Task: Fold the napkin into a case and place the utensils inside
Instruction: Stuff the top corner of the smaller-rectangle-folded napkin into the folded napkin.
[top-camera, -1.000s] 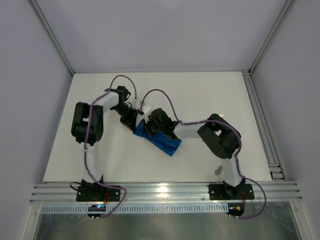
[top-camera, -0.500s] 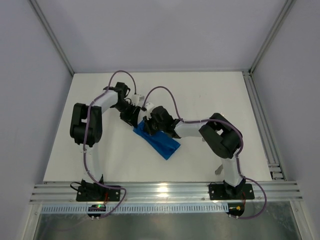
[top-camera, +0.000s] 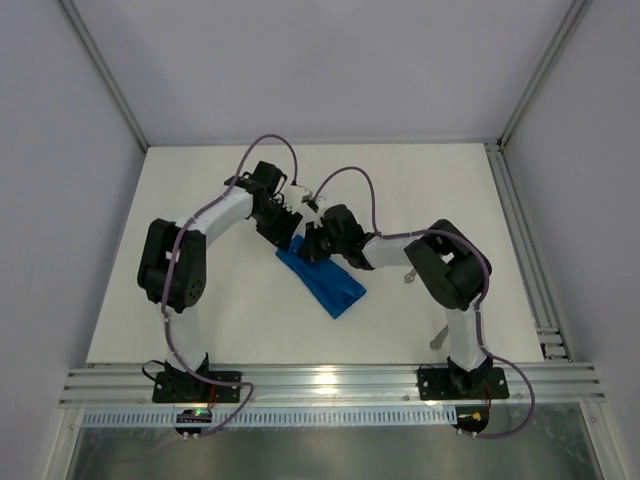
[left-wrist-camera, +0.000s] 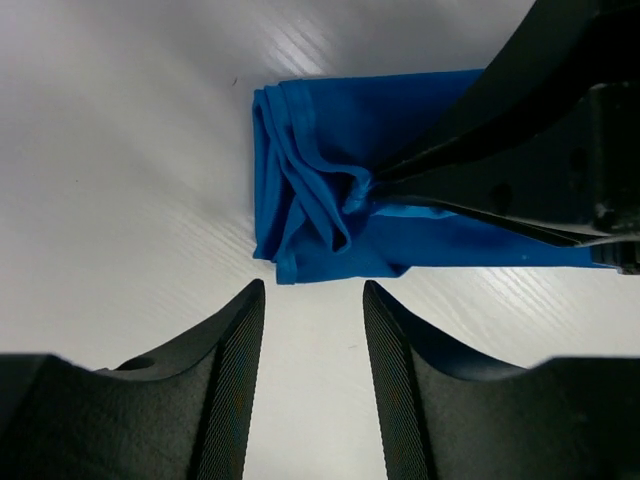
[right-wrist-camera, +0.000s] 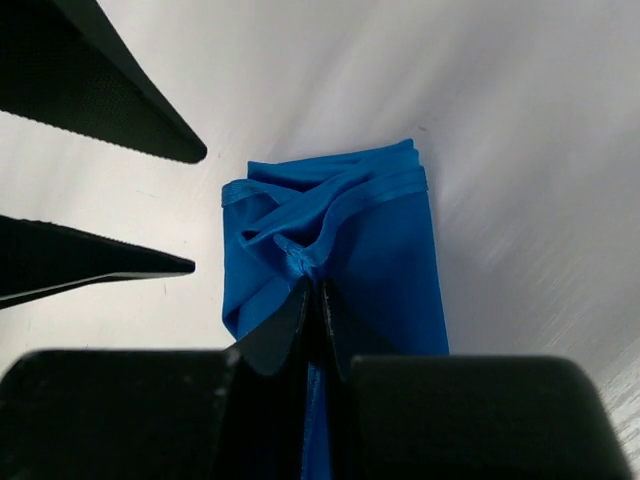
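Napkin (top-camera: 324, 281) is found on the white table (top-camera: 460, 190), roughly at its middle, folded into a narrow, layered blue strip. The strip is laid diagonally, with one end toward the far left and the other toward the near right. Its far-left end is not flat: in both wrist views the top layers are seen gathered into creases, and several stacked edges are visible along the short side.

Right gripper (right-wrist-camera: 312, 285) is closed on that gathered cloth. Its two fingers are pressed together with a ridge of fabric pinched between the tips, close to the strip's far-left end. The rest of the strip is seen passing under this gripper.

Left gripper (left-wrist-camera: 308, 298) is positioned just off the same short end, facing the right gripper. A moderate gap is left between its fingers and nothing is held in it; only bare table is seen between the pads. It is not in contact with the cloth.

Two small silver items are noted on the table, well apart from the napkin: one utensil (top-camera: 408, 274) just beside the right arm's elbow, and a second utensil (top-camera: 437, 341) beside that arm's lower link. Both are partly hidden, and their type cannot be told.
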